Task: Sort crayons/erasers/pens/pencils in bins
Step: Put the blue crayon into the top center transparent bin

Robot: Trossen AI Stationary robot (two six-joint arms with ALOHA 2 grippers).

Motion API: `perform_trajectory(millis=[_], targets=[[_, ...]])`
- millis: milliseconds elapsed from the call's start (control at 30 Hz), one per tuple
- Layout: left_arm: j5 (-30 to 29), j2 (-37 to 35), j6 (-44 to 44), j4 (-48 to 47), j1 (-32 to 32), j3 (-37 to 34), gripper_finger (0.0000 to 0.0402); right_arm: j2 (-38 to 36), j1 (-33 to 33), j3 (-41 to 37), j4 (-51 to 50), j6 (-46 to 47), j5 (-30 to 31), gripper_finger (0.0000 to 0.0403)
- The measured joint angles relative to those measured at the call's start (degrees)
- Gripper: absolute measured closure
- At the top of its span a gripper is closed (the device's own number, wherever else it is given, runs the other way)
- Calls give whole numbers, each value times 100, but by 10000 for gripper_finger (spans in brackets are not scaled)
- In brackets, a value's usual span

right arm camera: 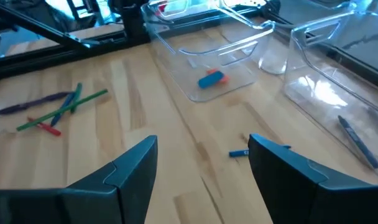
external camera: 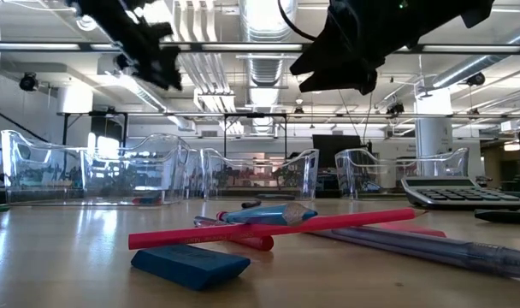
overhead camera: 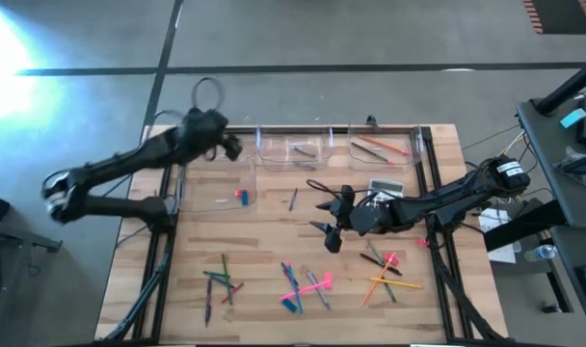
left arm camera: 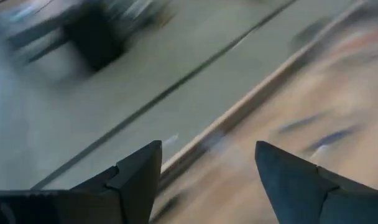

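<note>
My left gripper (overhead camera: pixel 232 146) hangs wide open and empty, raised by the small clear plastic bins (overhead camera: pixel 295 146); a pink-and-blue eraser (overhead camera: pixel 241 196) lies in the tray just below it. My right gripper (overhead camera: pixel 327 224), open and empty too, hovers with a blue pen (right arm camera: pixel 239 152) partly behind its right fingertip (descend squarely, straddle it, then close).

Light's decent on my end. Overhead cam has a big white glare blowing out the floor past the bench's (overhead camera: pixel 274 241) far left corner; the wood itself is evenly lit with soft shadows. The low cam looks into bright ceiling strips, so both arms are just black silhouettes, and the blue eraser (external camera: pixel 190 263) up front is soft. Left wrist cam is total motion smear. Right wrist cam is sharp, with some shine on the clear bins (right arm camera: pixel 223 46).
</note>
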Motion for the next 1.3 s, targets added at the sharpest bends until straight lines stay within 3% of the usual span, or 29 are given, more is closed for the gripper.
perform_trajectory(millis=[133, 367, 533, 667, 800, 1067, 1300], targets=[[1159, -1143, -25, 1731, -534, -1159, 158, 1, 5, 4, 185, -5, 4, 165], [1677, -2277, -445, 4427, -1332, -3020, 157, 4, -135, 229, 173, 3, 411, 180], [1617, -2428, -439, 5712, -1423, -3658, 157, 129, -306, 450, 98, -68, 407, 260], [1616, -2500, -439, 5709, -1423, -3653, 157, 245, -435, 723, -425, -221, 410, 363], [1615, -2475, -439, 5654, -1418, -3653, 157, 417, -552, 1016, -929, -284, 413, 391], [1616, -2304, -444, 5662, -1418, -3651, 157, 947, -821, 1568, -1234, -500, 411, 377], [1616, -2188, -448, 5665, -1418, -3651, 157, 1851, -999, 2587, -2408, -1046, 394, 267]])
